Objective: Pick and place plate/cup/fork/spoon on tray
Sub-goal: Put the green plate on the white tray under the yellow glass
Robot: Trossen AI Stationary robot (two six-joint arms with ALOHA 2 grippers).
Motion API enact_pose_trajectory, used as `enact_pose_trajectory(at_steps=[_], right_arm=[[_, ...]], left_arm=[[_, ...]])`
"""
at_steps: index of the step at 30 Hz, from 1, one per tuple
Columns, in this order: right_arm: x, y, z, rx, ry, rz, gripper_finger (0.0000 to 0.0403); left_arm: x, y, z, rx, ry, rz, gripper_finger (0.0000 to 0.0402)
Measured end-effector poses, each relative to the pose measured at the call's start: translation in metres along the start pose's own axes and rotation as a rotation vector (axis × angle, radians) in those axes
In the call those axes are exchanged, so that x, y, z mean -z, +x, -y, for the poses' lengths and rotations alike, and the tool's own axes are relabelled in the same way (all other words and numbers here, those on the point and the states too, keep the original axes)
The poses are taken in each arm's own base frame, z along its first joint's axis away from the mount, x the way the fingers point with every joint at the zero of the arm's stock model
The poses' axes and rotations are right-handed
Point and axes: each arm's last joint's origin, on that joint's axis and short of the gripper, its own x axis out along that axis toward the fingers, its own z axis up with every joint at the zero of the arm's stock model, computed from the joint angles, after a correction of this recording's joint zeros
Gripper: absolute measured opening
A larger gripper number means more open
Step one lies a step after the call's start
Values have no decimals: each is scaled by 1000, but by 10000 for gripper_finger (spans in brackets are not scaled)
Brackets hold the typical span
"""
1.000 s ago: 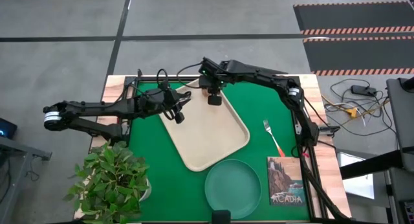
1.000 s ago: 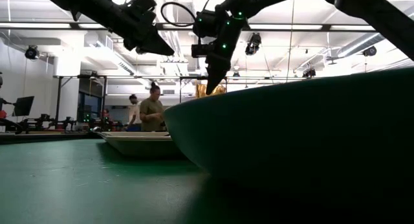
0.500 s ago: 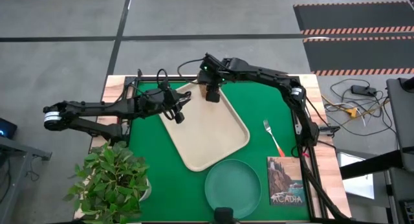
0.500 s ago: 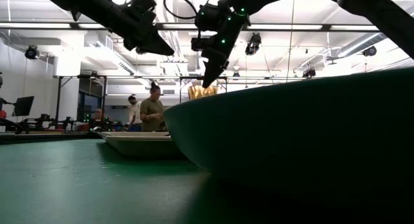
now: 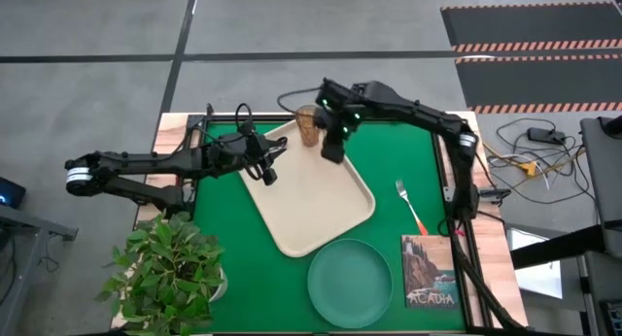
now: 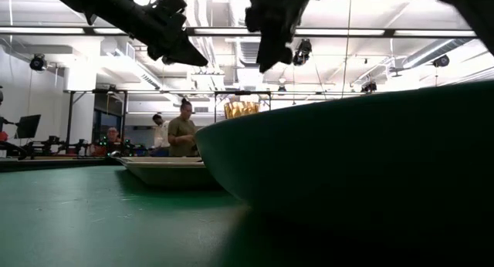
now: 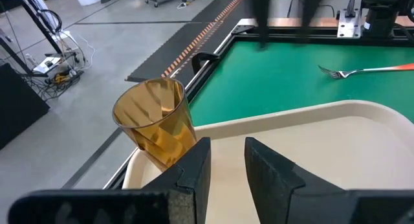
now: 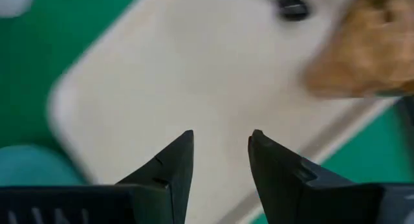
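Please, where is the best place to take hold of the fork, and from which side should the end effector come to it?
Probably the thin red-orange handle of the fork, near its middle, approached from straight above. The fork lies flat on the green mat, beside the tray, so the fingers should close across the narrow handle. Its tines point away from the book, and nothing touches it. The right end effector is nearest, over the tray.

Acadia picture book flat on green mat; potted plant beside (leafy); people behind.
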Motion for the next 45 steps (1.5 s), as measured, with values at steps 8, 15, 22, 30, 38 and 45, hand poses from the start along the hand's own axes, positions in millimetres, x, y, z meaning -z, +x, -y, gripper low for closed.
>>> enact_pose_trajectory(at_steps=[8, 15, 22, 30, 38, 45], right_arm=[[52, 18, -80, -67, -80, 71, 135], [124, 43, -137, -21, -135, 83, 135], [187, 64, -171, -52, -60, 78, 145], [246, 83, -197, 53, -94, 78, 178], [273, 105, -204, 155, -34, 94, 172], [279, 128, -205, 203, -16, 82, 171]], left_arm=[[0, 0, 0, 1, -8, -1, 77], [0, 0, 0, 1, -8, -1, 77], [3, 0, 1, 2, -58, -10, 77], [7, 1, 1, 4, -80, -26, 77], [6, 1, 2, 4, -65, -15, 77], [1, 1, 1, 0, -14, 24, 77]])
